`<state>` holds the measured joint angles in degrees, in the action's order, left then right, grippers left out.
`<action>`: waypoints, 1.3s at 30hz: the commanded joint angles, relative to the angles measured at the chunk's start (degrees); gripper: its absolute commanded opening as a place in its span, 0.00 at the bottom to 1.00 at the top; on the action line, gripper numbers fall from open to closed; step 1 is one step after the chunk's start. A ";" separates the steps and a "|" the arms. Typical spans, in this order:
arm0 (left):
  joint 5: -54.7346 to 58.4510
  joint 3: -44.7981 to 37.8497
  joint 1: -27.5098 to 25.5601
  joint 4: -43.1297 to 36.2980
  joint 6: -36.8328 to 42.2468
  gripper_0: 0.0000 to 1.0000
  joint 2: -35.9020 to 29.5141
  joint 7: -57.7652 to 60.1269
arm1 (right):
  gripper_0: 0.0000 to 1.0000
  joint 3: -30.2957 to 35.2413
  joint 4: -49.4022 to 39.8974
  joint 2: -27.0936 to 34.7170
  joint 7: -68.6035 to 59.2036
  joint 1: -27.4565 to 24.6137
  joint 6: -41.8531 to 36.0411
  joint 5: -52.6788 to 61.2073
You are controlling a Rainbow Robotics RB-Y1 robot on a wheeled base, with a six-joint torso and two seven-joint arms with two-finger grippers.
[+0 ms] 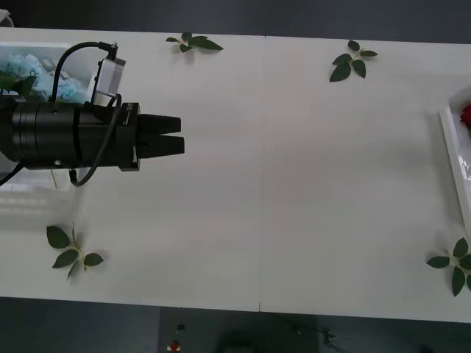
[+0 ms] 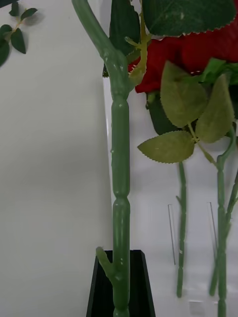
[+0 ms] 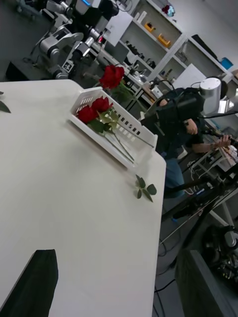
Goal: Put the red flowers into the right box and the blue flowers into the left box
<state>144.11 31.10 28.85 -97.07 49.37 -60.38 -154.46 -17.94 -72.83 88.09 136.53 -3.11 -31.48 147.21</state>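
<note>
My right gripper is shut on the thick green stem of a red flower, over the rim of the right box. Seen from the left wrist, this rose hangs above the white box, where two more red flowers lie. In the front view the right box sits at the table's right edge with some red in it. Blue flowers lie in the left box at the far left. My left gripper hovers open and empty beside that box, pointing right.
Flowerless leaf sprigs lie on the white table: far middle, far right, near left and near right. The table's right edge runs just past the right box. Shelves and other machines stand in the room behind.
</note>
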 commanded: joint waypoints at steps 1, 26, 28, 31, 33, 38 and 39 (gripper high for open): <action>2.14 -1.22 0.94 -3.04 -0.94 0.68 -2.38 -0.54 | 0.00 0.36 1.38 1.12 -2.68 1.18 3.09 -2.81; 2.41 -1.22 0.86 -1.46 -1.03 0.68 -2.38 -0.54 | 1.00 0.36 4.02 0.06 -11.55 2.14 5.81 -14.23; 2.41 -1.22 0.86 -1.46 -1.03 0.69 -2.38 -0.54 | 1.00 0.36 4.02 0.06 -11.47 2.14 5.72 -14.15; 2.41 -1.22 0.86 -1.46 -1.03 0.68 -2.38 -0.54 | 1.00 0.36 4.02 0.06 -11.38 2.14 5.81 -13.88; 2.41 -1.22 0.86 -1.46 -1.03 0.68 -2.38 -0.54 | 1.00 0.36 4.02 0.06 -11.38 2.14 5.72 -13.88; 2.41 -1.22 0.86 -1.46 -1.03 0.68 -2.38 -0.54 | 1.00 0.36 3.66 0.06 -11.11 2.14 5.72 -13.88; 2.41 -1.22 0.86 -1.46 -1.03 0.68 -2.38 -0.54 | 1.00 0.36 3.49 -0.02 -11.11 2.14 5.72 -13.79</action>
<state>146.00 31.10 28.85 -98.16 48.59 -61.21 -154.46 -18.72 -69.81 88.08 126.30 -2.38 -26.37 133.00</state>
